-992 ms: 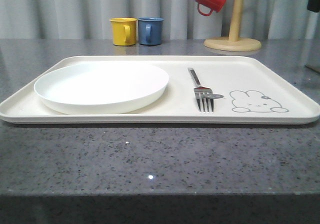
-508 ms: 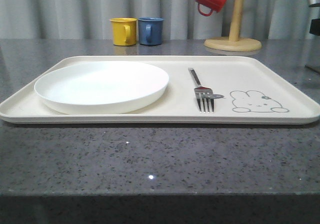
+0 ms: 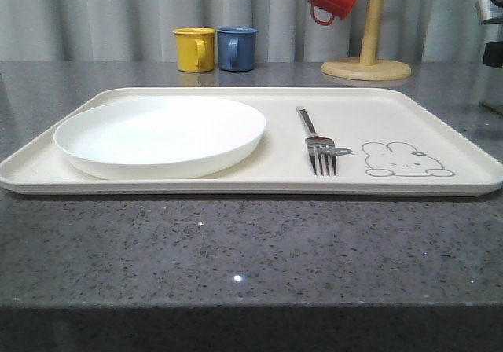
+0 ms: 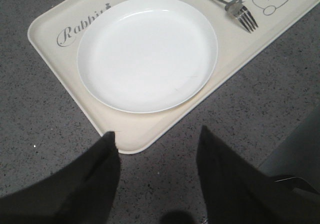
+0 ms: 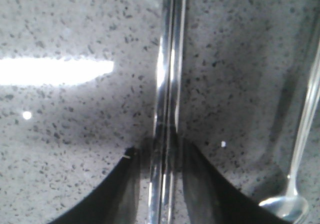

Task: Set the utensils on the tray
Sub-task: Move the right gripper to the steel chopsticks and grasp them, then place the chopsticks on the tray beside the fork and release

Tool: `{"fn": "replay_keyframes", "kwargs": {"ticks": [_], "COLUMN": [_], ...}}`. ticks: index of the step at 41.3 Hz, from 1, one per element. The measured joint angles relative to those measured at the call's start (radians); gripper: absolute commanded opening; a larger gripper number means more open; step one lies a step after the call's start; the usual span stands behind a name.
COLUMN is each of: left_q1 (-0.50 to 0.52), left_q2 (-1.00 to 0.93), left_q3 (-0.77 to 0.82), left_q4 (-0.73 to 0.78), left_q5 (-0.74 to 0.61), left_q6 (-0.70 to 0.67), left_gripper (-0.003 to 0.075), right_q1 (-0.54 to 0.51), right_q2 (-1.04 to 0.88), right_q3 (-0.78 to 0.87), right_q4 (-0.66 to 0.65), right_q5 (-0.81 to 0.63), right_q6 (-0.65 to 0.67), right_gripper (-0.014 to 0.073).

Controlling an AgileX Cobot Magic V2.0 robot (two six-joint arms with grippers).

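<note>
Two slim, mirror-bright chopsticks (image 5: 167, 84) lie between my open right fingers (image 5: 131, 184), on the speckled grey stone surface (image 5: 75, 124), with the oval-bowled spoon (image 5: 295, 184) lying nearby. My left fingers (image 4: 107, 159) hang spread and empty over a rounded corner of the cream tray (image 4: 135, 139), where the fork (image 3: 314, 141) lies beside the glossy round plate (image 3: 161, 134).

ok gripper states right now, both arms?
Left gripper: open, holding nothing, above the tray corner.
Right gripper: part open around the chopsticks, not gripping them yet; spoon lies beside on the counter.
</note>
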Motion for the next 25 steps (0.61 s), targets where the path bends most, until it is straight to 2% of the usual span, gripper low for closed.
{"fn": "replay_keyframes", "kwargs": {"ticks": [6,14,25], "left_q1": [0.000,0.000,0.000], "left_q2": [0.000,0.000,0.000], "left_q3": [0.000,0.000,0.000], "left_q4": [0.000,0.000,0.000], "left_q5": [0.000,0.000,0.000], "left_q6": [0.000,0.000,0.000], "left_gripper": [0.0349,0.0349,0.0349], "right_q1": [0.000,0.000,0.000], "right_q2": [0.006,0.006,0.006], "right_q3": [0.000,0.000,-0.012], "right_q4": [0.000,0.003,0.018], "right_q5": [0.000,-0.001,-0.001], "right_q6": [0.000,0.000,-0.002], "right_gripper": [0.0230,0.0079,0.0069]}}
